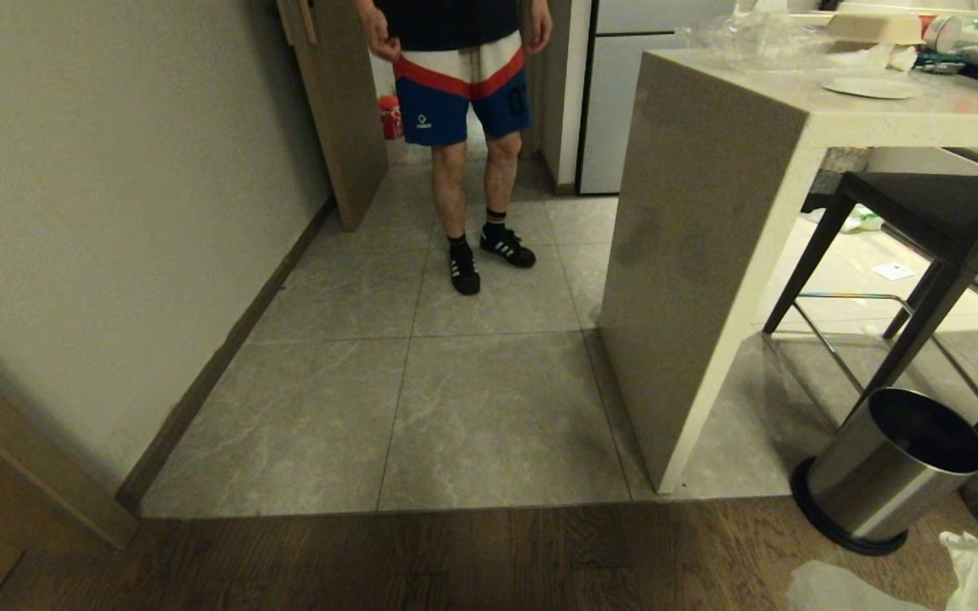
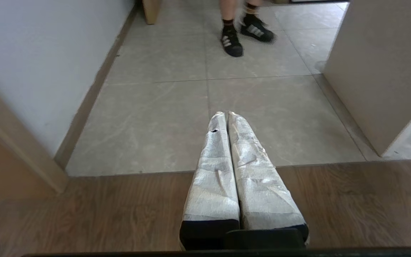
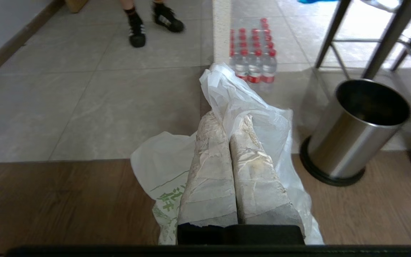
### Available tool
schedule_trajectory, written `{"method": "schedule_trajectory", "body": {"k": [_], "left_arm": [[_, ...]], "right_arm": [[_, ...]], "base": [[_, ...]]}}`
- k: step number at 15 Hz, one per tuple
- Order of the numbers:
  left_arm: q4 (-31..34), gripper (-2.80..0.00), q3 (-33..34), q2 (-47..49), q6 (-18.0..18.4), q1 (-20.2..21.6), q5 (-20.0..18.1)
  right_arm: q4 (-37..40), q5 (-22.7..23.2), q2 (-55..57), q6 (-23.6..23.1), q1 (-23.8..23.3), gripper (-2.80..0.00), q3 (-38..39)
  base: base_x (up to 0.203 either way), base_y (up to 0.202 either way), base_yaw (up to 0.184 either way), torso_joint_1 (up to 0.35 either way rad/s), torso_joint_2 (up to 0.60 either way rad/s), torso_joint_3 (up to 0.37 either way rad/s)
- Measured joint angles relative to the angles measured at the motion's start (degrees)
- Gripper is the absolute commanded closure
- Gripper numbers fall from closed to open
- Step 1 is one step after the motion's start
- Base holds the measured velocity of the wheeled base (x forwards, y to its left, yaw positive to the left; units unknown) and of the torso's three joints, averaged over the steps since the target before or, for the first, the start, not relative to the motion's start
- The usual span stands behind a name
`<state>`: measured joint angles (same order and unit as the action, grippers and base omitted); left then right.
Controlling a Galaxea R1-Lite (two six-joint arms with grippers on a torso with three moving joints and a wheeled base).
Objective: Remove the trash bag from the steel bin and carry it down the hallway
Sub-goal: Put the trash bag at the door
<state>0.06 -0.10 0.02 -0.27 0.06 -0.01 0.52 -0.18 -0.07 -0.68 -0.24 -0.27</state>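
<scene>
right gripper (image 3: pixel 228 119) clamped on trash bag (image 3: pixel 248 107), out of steel bin (image 3: pixel 359 132); left gripper (image 2: pixel 227 115) pressed together, empty.

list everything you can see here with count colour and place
trash bag: 1, translucent white with green print, pinched in the right gripper, draped around its fingers
steel bin: 1, shiny steel with black base, on the floor by the counter's end, no bag inside
counter: 1, beige, right of the hallway
water bottles: one pack, clear with red caps, on the tiles
person: 1, blue, red and white shorts, black shoes, standing in the hallway
left gripper: 1, grey-wrapped, shut, empty
right gripper: 1, grey-wrapped, shut on the bag
</scene>
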Motion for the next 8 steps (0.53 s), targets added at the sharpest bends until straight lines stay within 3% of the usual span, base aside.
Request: {"method": "schedule_trajectory", "body": {"k": [8], "left_arm": [[0.1, 0.0, 0.0, 0.0, 0.0, 0.0, 0.0]], "right_arm": [[0.0, 0.0, 0.0, 0.0, 0.0, 0.0, 0.0]], "base": [[0.0, 0.0, 0.0, 0.0, 0.0, 0.0]]}}
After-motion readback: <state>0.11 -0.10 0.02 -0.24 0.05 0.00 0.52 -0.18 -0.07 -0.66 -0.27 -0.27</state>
